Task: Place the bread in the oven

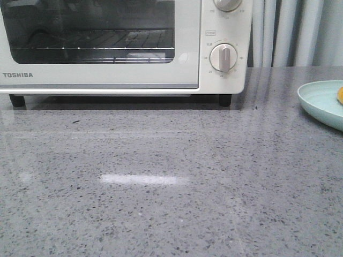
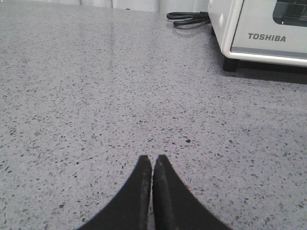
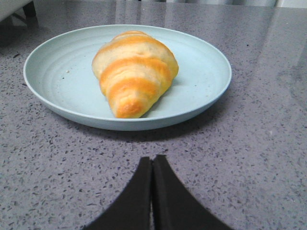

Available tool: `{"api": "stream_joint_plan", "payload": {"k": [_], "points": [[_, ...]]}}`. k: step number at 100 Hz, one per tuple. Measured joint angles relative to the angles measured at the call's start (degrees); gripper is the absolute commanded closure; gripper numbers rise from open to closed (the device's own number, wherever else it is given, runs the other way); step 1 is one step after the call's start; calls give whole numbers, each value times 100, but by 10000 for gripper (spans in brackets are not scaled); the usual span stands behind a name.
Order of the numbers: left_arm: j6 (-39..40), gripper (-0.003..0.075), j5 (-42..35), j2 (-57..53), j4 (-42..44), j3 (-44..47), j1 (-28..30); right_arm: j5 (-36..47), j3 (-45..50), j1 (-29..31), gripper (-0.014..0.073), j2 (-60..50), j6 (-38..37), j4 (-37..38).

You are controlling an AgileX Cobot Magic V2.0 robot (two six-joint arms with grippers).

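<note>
The white TOSHIBA oven (image 1: 107,75) stands at the back of the grey counter with its glass door shut and the wire rack (image 1: 96,45) showing inside. Its corner also shows in the left wrist view (image 2: 261,36). The striped golden bread (image 3: 133,72) lies on a pale blue plate (image 3: 201,81); only a sliver of the bread (image 1: 340,96) and the plate's edge (image 1: 316,101) show at the far right in the front view. My right gripper (image 3: 152,159) is shut and empty, just short of the plate. My left gripper (image 2: 151,158) is shut and empty over bare counter, left of the oven.
A black power cord (image 2: 188,19) lies coiled beside the oven's left side. Beige dials (image 1: 223,58) sit on the oven's right panel. Grey curtains (image 1: 289,32) hang behind the counter. Neither arm shows in the front view.
</note>
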State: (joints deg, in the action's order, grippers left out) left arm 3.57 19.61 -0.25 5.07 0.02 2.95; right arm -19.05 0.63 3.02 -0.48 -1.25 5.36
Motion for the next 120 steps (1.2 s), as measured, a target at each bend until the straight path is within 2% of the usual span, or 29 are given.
{"api": "stream_joint_plan", "payload": {"k": [89, 103, 120], "points": [[0, 741, -97, 0, -157, -2, 0, 86, 0, 0, 652, 0, 11, 0], [0, 741, -926, 0, -893, -2, 0, 803, 0, 0, 652, 0, 11, 0], [0, 741, -2745, 0, -2312, -2, 0, 2368, 0, 0, 652, 0, 11, 0]]}}
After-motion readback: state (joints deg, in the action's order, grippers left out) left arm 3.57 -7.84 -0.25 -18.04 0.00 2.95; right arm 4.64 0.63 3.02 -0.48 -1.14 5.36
